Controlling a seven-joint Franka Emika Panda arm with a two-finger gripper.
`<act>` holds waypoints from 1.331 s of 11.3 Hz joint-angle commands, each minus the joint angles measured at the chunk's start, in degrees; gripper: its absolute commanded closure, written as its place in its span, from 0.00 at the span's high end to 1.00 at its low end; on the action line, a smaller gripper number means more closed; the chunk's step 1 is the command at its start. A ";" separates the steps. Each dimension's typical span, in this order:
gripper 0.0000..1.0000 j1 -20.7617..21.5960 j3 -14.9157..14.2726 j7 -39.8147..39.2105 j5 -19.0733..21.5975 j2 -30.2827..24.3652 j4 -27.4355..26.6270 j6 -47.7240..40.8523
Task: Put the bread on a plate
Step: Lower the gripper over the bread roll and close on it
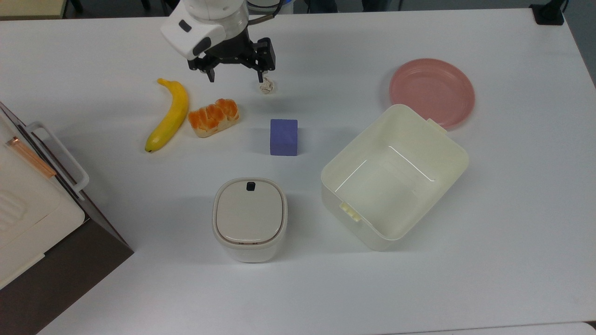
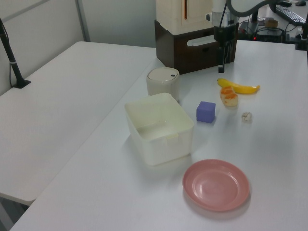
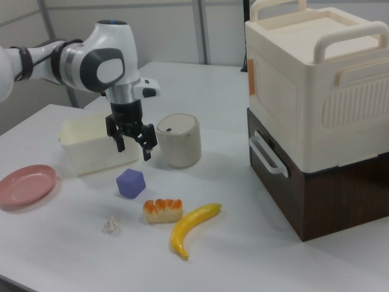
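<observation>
The bread (image 1: 213, 117) is a small loaf with a glossy orange top, lying on the white table beside a yellow banana (image 1: 168, 114). The right view shows the bread (image 3: 163, 210) in front of a purple cube (image 3: 130, 183). The pink plate (image 1: 432, 92) rests far to the top view's right, behind the cream tub, with nothing on it; the left view has the plate (image 2: 216, 185) nearest the camera. My gripper (image 1: 236, 77) hangs open and holds nothing, above the table just beyond the bread in the top view. In the right view the gripper (image 3: 134, 148) is raised well off the table.
A tiny whitish wad (image 1: 266, 86) lies under one fingertip in the top view. The cream tub (image 1: 458, 153) stands open between bread and plate, a lidded bin (image 1: 250, 218) nearer the front. A tall cream-and-brown cabinet (image 3: 316, 121) stands at the top view's left edge.
</observation>
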 commanded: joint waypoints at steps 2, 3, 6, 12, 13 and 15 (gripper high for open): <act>1.00 -1.15 -1.10 20.84 -0.57 -4.44 -6.39 4.32; 1.00 -1.42 -1.10 25.41 -0.57 -4.09 -6.74 5.45; 1.00 -3.17 -1.19 33.62 -2.32 1.60 -9.65 16.77; 1.00 -5.29 -1.19 28.27 -3.11 4.26 -15.61 22.16; 1.00 -5.29 -1.19 28.27 -3.29 4.26 -16.14 22.68; 0.96 -4.77 -1.19 28.53 -3.38 5.92 -17.12 24.79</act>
